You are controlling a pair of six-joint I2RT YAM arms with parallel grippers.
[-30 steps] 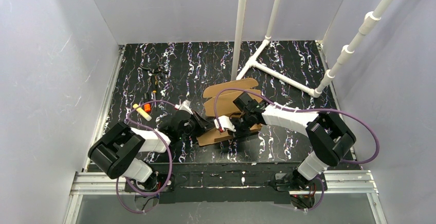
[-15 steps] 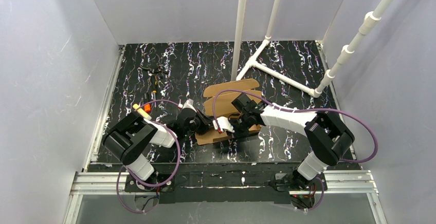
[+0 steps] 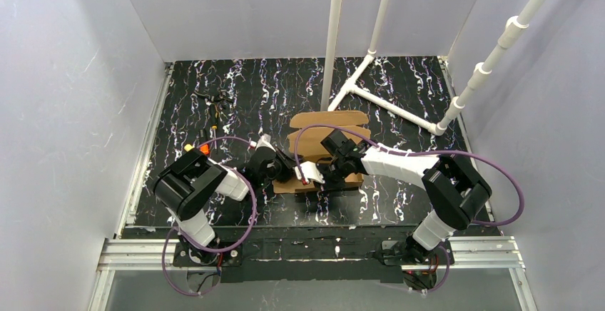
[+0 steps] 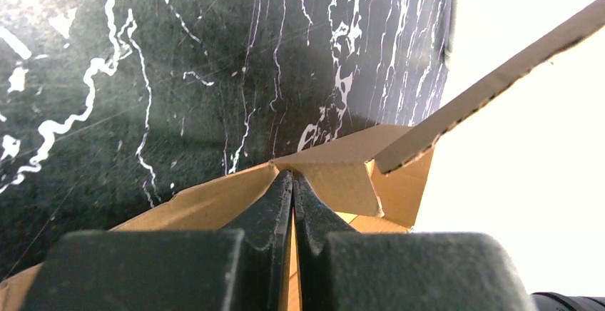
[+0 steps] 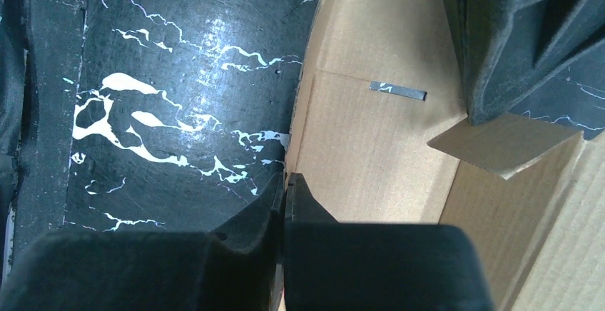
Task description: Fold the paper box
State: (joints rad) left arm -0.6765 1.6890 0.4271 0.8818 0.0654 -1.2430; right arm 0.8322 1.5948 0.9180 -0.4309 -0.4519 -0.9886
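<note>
**Top external view.** Lighting is even and diffuse from above. The pale walls (image 3: 71,111) are bright but not clipped. Focus is sharp throughout. Short, soft shadows lie on the tabletop (image 3: 399,83). The walls lean slightly toward the frame edges, a mild wide-angle effect.

**Left wrist view.** The right third is burnt out to plain white, with no detail recoverable. A raised edge of the paper box (image 4: 492,86) stands in hard contrast against it. Glare whitens the tabletop at upper left. The left pincer (image 4: 293,179) is dark, close and soft.

**Right wrist view.** Dimmer, with no clipping. There is a faint sheen on the tabletop at upper centre. The cardboard grain is sharp. The right pincer (image 5: 284,182) is blurred and near black. A soft shadow lies on the cardboard beneath the left pincer at upper right.
</note>
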